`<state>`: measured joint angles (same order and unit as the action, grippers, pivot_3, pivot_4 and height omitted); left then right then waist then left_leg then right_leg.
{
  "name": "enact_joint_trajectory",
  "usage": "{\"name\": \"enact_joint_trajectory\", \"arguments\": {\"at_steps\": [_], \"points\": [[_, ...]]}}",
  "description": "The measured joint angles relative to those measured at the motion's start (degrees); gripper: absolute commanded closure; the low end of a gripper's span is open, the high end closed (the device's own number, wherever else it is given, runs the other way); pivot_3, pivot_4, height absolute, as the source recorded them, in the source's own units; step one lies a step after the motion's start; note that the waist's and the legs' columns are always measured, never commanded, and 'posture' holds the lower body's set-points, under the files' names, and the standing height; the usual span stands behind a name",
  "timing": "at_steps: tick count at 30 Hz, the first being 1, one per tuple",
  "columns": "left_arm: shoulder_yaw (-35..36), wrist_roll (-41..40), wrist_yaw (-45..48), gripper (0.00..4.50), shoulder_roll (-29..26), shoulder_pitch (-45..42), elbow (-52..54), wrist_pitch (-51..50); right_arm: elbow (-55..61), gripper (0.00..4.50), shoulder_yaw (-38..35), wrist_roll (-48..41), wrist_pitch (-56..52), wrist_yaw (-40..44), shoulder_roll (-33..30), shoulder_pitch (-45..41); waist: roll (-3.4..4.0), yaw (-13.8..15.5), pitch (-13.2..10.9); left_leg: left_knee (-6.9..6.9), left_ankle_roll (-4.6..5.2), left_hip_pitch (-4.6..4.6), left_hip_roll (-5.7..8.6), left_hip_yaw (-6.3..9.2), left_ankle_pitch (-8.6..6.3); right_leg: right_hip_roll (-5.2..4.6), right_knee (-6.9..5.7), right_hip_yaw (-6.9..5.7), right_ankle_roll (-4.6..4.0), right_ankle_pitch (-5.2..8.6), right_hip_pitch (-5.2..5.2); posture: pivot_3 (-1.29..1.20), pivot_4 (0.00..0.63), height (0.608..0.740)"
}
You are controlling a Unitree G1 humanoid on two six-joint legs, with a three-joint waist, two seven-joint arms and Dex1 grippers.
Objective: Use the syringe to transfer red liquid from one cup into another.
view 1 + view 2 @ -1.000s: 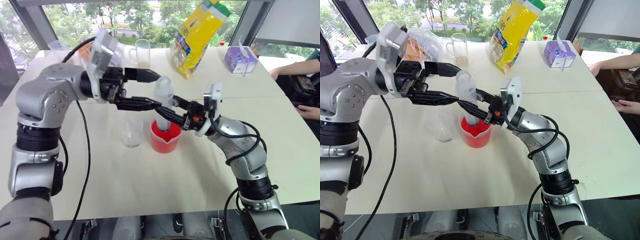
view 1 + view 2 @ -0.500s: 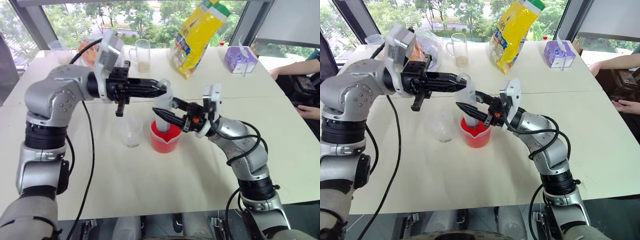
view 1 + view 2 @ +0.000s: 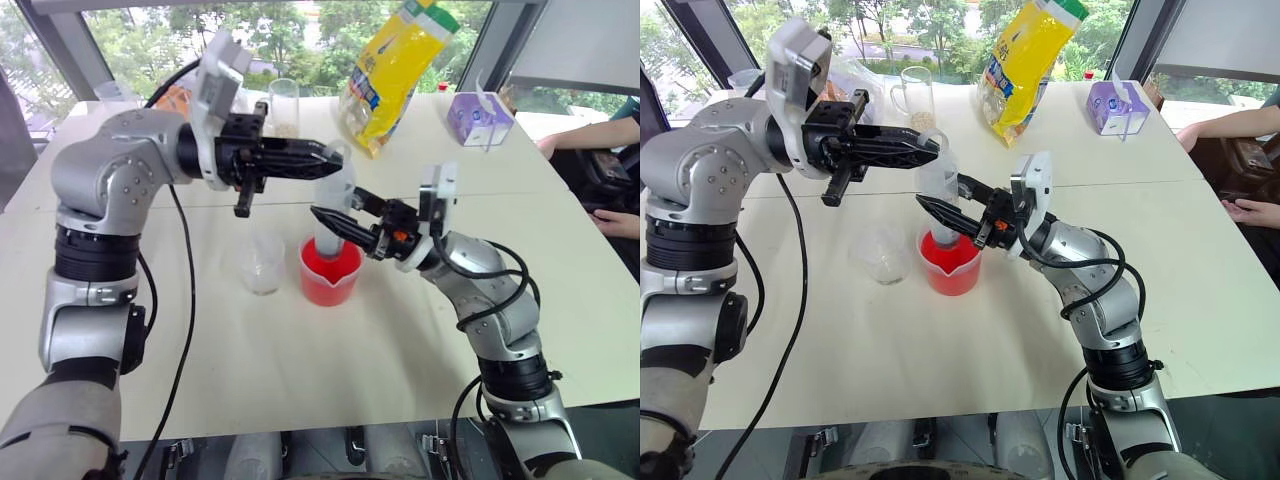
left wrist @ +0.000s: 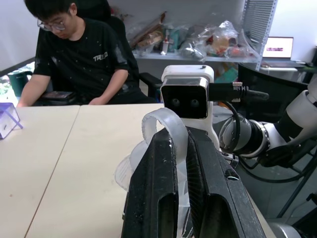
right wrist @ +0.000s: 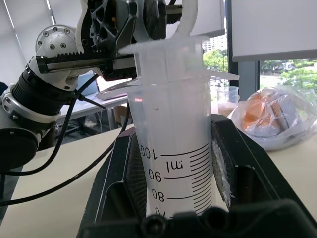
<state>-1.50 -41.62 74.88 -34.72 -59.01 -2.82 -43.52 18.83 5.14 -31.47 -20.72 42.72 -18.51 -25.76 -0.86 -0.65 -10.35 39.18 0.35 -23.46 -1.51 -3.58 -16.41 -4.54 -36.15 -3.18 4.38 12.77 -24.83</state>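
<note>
Your syringe [image 3: 328,215] stands upright with its tip down in the spouted beaker [image 3: 331,273]; it is a fat clear barrel with black graduation marks, and the red liquid [image 3: 330,285] shows bright throughout the beaker below it; your right gripper [image 3: 322,219] is clenched around the barrel from the side, just above the beaker's rim; your left gripper [image 3: 335,158], whose fingers stood spread a second ago, is now clamped on the plunger's ring at the top; the small clear cup [image 3: 262,263] sits just beside the beaker, under the left fingers.
</note>
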Motion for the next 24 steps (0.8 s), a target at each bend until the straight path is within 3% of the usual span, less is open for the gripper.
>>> {"name": "enact_joint_trajectory", "arguments": {"at_steps": [24], "points": [[0.0, 0.4, 0.3, 4.48, 0.6, -0.5, -1.0, 1.5, -0.5, 3.09, 0.1, -0.2, -0.4, 0.2, -0.5, 0.8, 0.0, 0.0, 0.0, 0.0, 0.0, 0.0, 0.0, 0.0, 0.0, 0.0, 0.0, 0.0, 0.0, 0.0, 0.0, 0.0, 0.15, 0.74]]}}
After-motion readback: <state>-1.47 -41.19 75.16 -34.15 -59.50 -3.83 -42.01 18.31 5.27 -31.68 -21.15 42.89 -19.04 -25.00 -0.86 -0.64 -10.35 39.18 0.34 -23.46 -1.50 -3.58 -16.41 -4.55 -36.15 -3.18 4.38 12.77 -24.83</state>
